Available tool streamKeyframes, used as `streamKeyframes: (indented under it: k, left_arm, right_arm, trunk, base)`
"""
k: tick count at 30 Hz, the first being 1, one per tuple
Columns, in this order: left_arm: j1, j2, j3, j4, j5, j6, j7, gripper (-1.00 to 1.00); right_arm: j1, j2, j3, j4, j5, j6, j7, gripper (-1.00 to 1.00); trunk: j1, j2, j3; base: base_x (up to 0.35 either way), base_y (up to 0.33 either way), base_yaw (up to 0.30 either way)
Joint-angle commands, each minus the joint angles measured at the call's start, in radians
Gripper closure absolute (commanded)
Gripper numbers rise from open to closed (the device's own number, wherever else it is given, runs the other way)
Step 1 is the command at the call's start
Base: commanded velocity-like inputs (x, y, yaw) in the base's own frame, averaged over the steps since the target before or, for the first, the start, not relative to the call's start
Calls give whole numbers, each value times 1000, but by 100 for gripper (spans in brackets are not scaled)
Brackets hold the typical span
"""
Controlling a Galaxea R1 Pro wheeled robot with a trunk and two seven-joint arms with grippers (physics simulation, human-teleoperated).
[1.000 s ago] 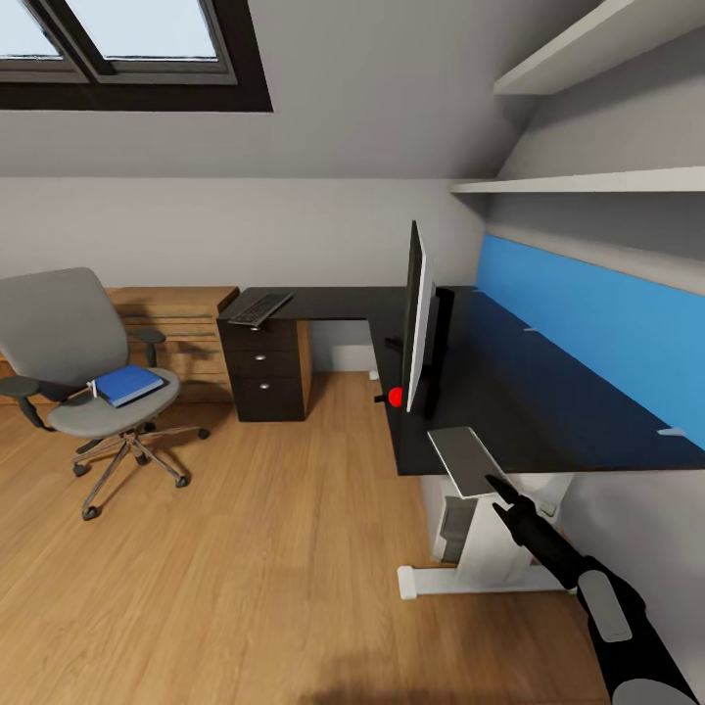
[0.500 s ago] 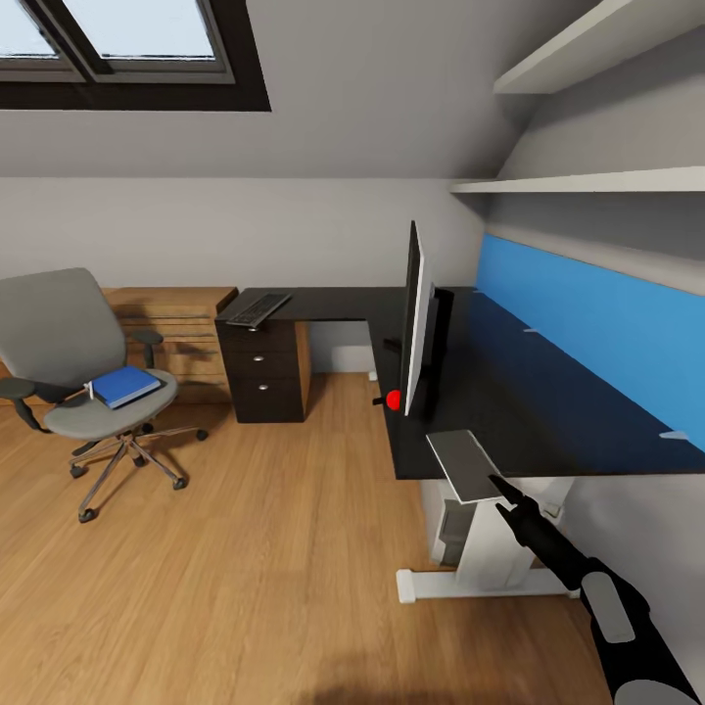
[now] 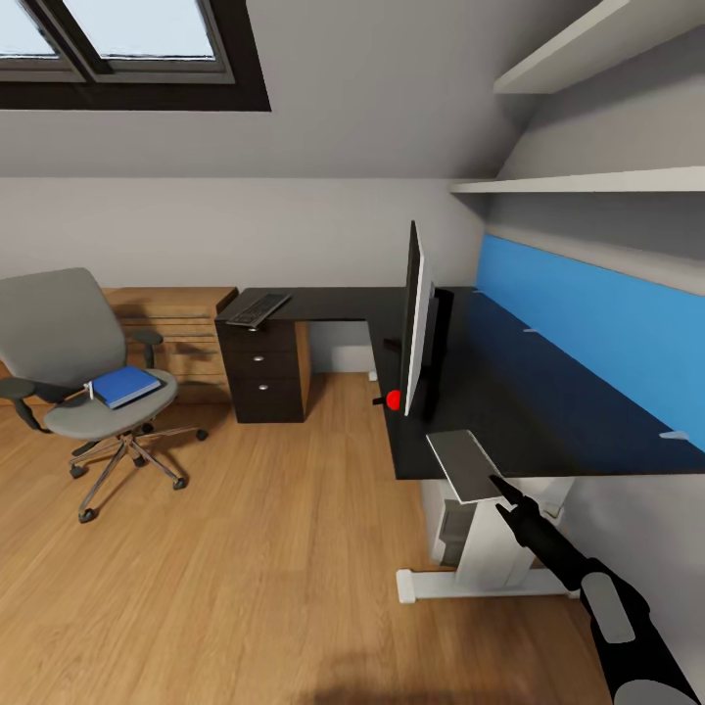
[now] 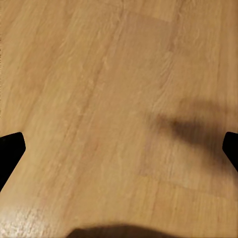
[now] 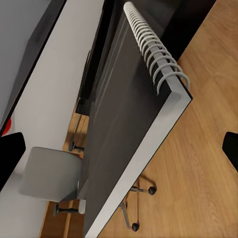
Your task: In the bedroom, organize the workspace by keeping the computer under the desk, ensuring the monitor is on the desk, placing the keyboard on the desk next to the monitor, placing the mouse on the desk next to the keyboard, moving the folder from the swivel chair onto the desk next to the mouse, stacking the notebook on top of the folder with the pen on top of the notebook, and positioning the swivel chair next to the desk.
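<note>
A: What stood at the left of the head view?

B: The swivel chair [image 3: 73, 367] stood on the wooden floor [image 3: 245, 568] at mid-left, with the folder [image 3: 124, 386] lying flat on its seat. Just right of it, against the back wall, was a light-wood dresser [image 3: 176, 333], then the dark drawer unit [image 3: 264, 367] with the keyboard [image 3: 259, 309] on the worktop [image 3: 509, 392] above it.

A: And toward the centre?

B: The monitor [image 3: 415, 318] stood upright, edge-on to the camera, its red dot at the lower corner. Below the worktop's near edge, a light-grey box that may have been the computer [image 3: 452, 529] was partly visible.

A: The jaws?

B: The right gripper [image 3: 494, 482], at lower right, was wide open at the notebook [image 3: 466, 463], which overlapped the worktop's near edge; the right wrist view showed its spiral binding close up. The left gripper [image 4: 119, 148] had its jaws spread wide, holding nothing, over bare floor.
</note>
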Motion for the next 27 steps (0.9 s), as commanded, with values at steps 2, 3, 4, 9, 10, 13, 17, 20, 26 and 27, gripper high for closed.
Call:
streamKeyframes:
  k: [2,3,4,9,10,13,17,20,26,27]
  left_arm:
    - [0,-1,-1,0,-2,-3,5,-100]
    - [0,-1,-1,0,-1,-4,5,-100]
    - [0,-1,-1,0,-2,-4,5,-100]
    - [0,-1,-1,0,-1,-4,5,-100]
    - [0,-1,-1,0,-2,-4,5,-100]
    - [0,0,0,0,-1,-3,5,-100]
    - [0,1,0,0,-1,-3,5,-100]
    - [0,1,0,0,-1,-3,5,-100]
    - [0,2,0,0,-1,-4,5,-100]
    - [0,2,0,0,-1,-4,5,-100]
  right_arm:
    - [-1,0,-2,0,-5,7,1,-100]
    - [-1,0,-2,0,-5,7,1,-100]
    - [-1,0,-2,1,-5,7,1,-100]
    - [-1,0,-2,1,-5,7,1,-100]
    - [-1,0,-2,1,-5,7,0,-100]
    - [-1,0,-1,1,-5,7,0,-100]
    - [-1,0,-1,2,-5,7,0,-100]
    - [-1,1,-1,2,-5,7,0,-100]
    - [-1,2,-1,2,-4,7,0,-100]
    - [-1,2,-1,2,-4,7,0,-100]
  trunk:
    - [0,0,-1]
    - [4,-7,-4]
    - [8,-14,-7]
    - [19,-35,-17]
    - [19,-35,-17]
    - [19,-35,-17]
    - [19,-35,-17]
    - [19,-35,-17]
    - [19,-35,-17]
    - [19,-35,-17]
  base:
    - [0,0,0]
    - [0,0,0]
    - [0,0,0]
    - [0,0,0]
    - [0,0,0]
    - [0,0,0]
    - [0,0,0]
    - [0,0,0]
    - [0,0,0]
    - [0,0,0]
